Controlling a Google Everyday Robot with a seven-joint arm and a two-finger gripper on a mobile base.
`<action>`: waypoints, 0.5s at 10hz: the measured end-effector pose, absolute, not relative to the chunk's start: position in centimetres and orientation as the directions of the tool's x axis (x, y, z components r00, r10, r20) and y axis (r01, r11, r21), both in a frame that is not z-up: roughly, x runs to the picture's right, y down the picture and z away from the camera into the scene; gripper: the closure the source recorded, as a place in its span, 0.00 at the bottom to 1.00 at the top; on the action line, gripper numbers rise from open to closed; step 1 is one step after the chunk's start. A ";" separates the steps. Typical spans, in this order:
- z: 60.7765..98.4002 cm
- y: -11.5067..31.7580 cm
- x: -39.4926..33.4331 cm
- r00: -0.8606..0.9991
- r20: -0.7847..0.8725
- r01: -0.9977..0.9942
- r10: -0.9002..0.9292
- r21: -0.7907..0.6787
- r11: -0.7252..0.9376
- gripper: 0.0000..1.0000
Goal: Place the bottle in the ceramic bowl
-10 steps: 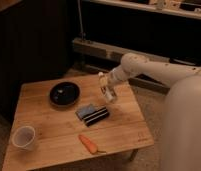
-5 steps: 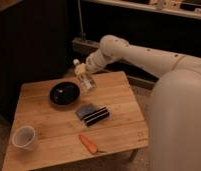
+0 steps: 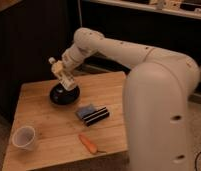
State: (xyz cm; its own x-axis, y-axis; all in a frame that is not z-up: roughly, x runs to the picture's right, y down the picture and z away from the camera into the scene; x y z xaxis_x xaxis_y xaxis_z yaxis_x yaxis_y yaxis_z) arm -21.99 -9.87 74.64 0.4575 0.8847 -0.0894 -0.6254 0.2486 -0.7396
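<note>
1. the gripper is closed on the bottle, just over the ceramic bowl.
2. the bottle is tilted, with its white cap pointing up and to the left.
3. the arm reaches from the white body on the right, bends at the elbow and angles down to the bowl.
4. count on the wooden table: one bowl, one black block, one carrot, one plastic cup.
</note>
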 end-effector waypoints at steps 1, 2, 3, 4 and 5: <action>75.3 -9.2 -22.9 0.480 -0.095 -0.622 0.872 -0.738 0.262 1.00; 76.7 -8.2 -23.8 0.506 -0.113 -0.624 0.855 -0.732 0.273 1.00; 77.9 -7.2 -24.6 0.524 -0.129 -0.625 0.842 -0.730 0.277 1.00; 78.9 -6.4 -25.3 0.537 -0.144 -0.625 0.831 -0.730 0.277 1.00; 80.7 -5.2 -25.8 0.549 -0.173 -0.629 0.818 -0.730 0.268 1.00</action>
